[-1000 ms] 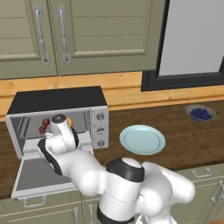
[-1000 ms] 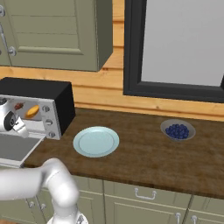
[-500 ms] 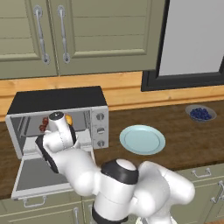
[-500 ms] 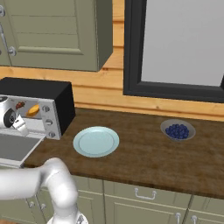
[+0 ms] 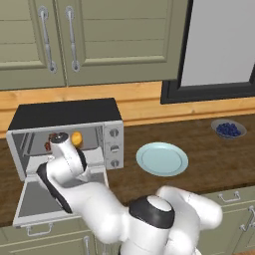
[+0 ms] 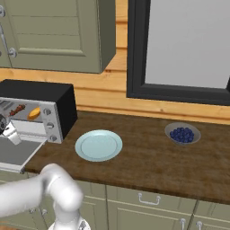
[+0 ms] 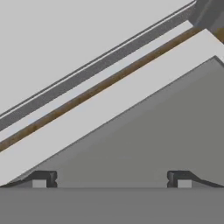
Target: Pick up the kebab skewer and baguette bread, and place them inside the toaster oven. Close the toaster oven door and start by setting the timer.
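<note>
The toaster oven (image 5: 64, 113) (image 6: 40, 93) stands at the counter's left end with its door (image 5: 37, 199) (image 6: 18, 152) folded down flat. Inside lie the golden baguette bread (image 5: 76, 138) (image 6: 34, 113) and, left of it, the dark red kebab skewer (image 5: 48, 145) (image 6: 17, 110), partly hidden by my wrist in the left base view. My gripper (image 7: 111, 180) is open, fingertips wide apart with nothing between them. It hovers close over the door's dark glass (image 7: 153, 144) and its silver frame (image 7: 100, 105).
A pale blue plate (image 5: 162, 158) (image 6: 98, 145) lies on the wooden counter right of the oven. A bowl of blueberries (image 5: 228, 128) (image 6: 182, 134) sits further right. The oven's knobs (image 5: 114, 148) are on its right panel. Wall cabinets hang above.
My hand has shifted slightly left and lower in front of the oven opening, over the open door. The jaws stay wide open. The bread and skewer have not moved.
</note>
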